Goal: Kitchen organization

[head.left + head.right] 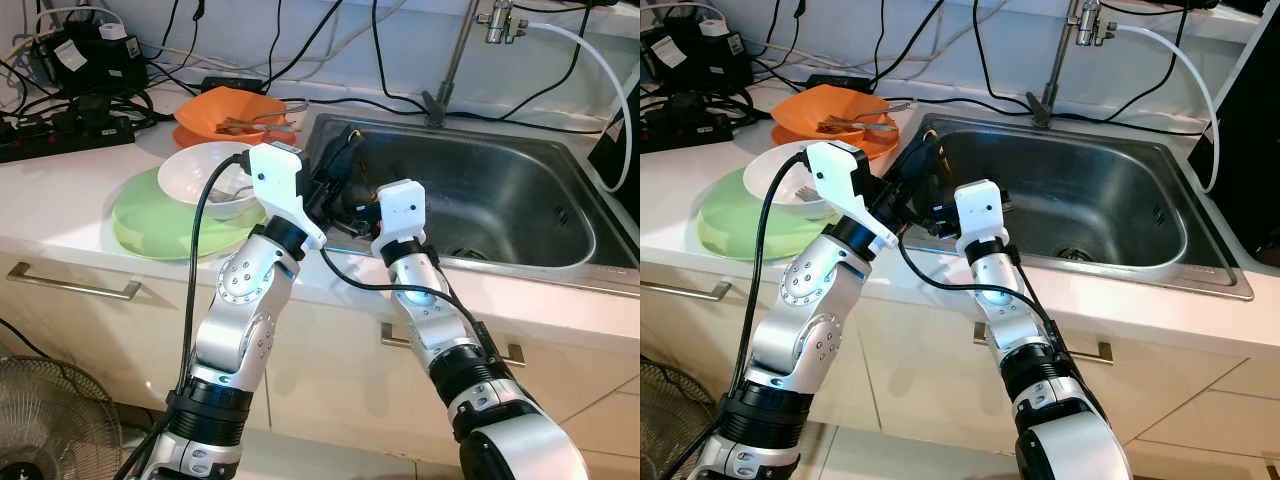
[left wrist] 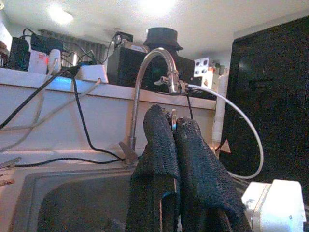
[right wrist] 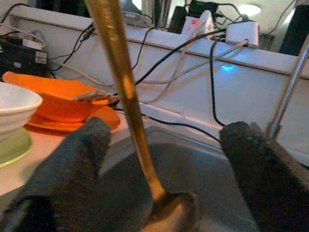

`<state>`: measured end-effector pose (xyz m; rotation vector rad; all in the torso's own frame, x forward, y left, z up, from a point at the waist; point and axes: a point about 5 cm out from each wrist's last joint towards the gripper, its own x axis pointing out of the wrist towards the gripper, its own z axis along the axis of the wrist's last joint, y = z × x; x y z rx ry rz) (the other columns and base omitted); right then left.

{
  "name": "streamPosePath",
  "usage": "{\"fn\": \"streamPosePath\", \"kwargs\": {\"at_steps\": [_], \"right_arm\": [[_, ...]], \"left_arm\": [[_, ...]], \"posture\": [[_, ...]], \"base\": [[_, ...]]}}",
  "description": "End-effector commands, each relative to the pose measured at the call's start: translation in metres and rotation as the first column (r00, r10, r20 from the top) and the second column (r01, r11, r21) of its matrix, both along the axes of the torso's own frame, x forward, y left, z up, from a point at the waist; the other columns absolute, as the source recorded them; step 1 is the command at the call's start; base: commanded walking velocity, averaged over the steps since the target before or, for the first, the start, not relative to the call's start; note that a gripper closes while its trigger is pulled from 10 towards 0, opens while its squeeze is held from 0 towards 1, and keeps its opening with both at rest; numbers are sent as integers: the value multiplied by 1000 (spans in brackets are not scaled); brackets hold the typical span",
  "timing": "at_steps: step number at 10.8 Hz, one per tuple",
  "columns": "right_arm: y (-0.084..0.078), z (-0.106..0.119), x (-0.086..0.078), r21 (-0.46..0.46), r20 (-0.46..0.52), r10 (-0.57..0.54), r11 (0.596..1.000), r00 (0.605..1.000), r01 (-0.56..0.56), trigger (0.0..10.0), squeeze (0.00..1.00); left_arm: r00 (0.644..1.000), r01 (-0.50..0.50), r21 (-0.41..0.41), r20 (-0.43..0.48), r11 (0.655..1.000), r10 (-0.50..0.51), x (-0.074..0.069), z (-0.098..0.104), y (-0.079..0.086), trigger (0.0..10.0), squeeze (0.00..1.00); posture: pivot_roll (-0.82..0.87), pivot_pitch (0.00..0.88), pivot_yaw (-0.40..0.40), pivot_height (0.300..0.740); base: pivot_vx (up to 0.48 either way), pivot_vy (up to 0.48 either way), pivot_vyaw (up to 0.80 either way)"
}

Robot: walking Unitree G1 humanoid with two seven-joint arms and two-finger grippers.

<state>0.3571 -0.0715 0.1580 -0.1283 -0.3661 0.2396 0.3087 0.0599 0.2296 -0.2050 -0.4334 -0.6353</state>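
Scene: two silver arms are reaching over the front edge of a white bench (image 1: pixel 60 215) toward the left end of a steel sink (image 1: pixel 520 200), under a tall curved tap (image 2: pixel 152 72).

Left gripper (image 2: pixel 174 128): it is hanging over the sink's left rim with its black fingers (image 2: pixel 159 145) pressed together, and a small glint of metal is showing at their tips; what that metal belongs to is too small to tell.

Right gripper (image 3: pixel 164 145): it is sitting just beside the left one, its fingers (image 3: pixel 72 164) standing wide apart and closing on nothing.

Spoon: a gold-coloured spoon (image 3: pixel 126 96) is standing nearly upright between the right gripper's spread fingers, bowl end down over the basin and handle rising out of the right wrist view; what is holding its upper end is out of sight there.

Dishes: a white bowl (image 1: pixel 205 175) is resting on a pale green plate (image 1: pixel 150 225) on the bench left of the sink, with cutlery lying inside it.

Behind them: an orange bowl (image 1: pixel 225 110) is sitting on an orange plate (image 1: pixel 200 135) with forks lying in it.

Backdrop: black cables and a power strip (image 1: pixel 60 135) are trailing along the wall, and a white hose (image 1: pixel 610 80) is looping from the tap.

Below: a fan (image 1: pixel 50 420) is standing on the floor by the cabinet drawers.
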Motion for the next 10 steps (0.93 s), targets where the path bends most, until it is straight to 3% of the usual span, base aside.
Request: {"fn": "streamPosePath", "kwargs": {"at_steps": [1, 10], "right_arm": [[-1, 0, -1, 11, -5, 2, 1000, 1000, -2, 0, 0], [-6, 3, 2, 6, 6, -12, 1000, 1000, 12, 0, 0]], "left_arm": [[1000, 18, 9, 11, 1000, -18, -3, 3, -3, 10000, 0], [1000, -1, 14, 4, 1000, 1, -2, 0, 1, 10000, 0]], "posture": [[223, 3, -25, 740], [229, 0, -25, 740]], "base": [[0, 0, 0], [0, 0, 0]]}}
